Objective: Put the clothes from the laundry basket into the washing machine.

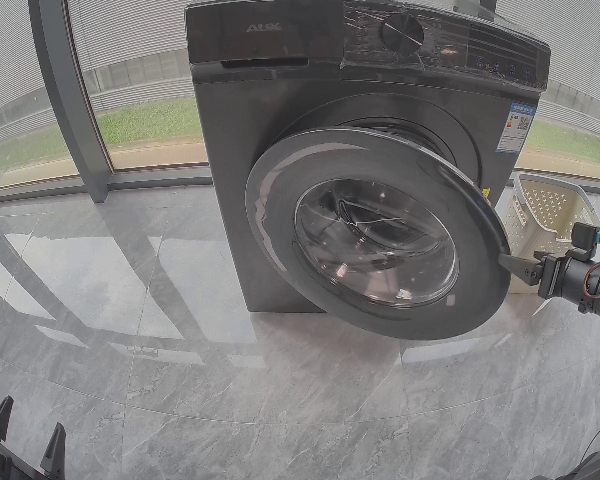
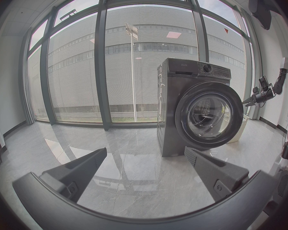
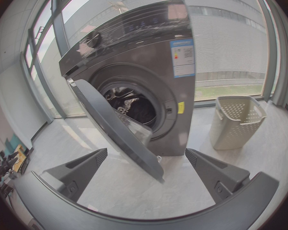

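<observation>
Clothes [image 3: 140, 111] are a dark bundle already inside the drum [image 3: 116, 95] of the washing machine [image 1: 247, 135]; your right wrist view catches them through the gap behind the door. In the head view the machine sits at 12 o'clock, on a grey marble floor [image 1: 180, 368] in front of the windows [image 1: 133, 68]. Its door [image 1: 377, 241] is swung part-way open, hinged on the 9 o'clock side, with the free rim out toward 3 o'clock. Your right gripper [image 1: 513, 265] is at 3 o'clock, level with the door's lower half and right at that free rim. Can't tell if it touches. Its jaws stand apart and hold nothing, and in the right wrist view the door's edge runs down between the two fingers [image 3: 83, 170]. The laundry basket [image 1: 553, 181] is pale plastic with perforated walls, upright on the floor at about 2–3 o'clock. It is just beside the machine's right side and behind the right gripper, and its inner walls are visible from above. Your left gripper [image 1: 27, 438] is low at 7 o'clock, well apart from machine and basket, jaws spread wide, gripping nothing. Its wrist view faces the machine front.
</observation>
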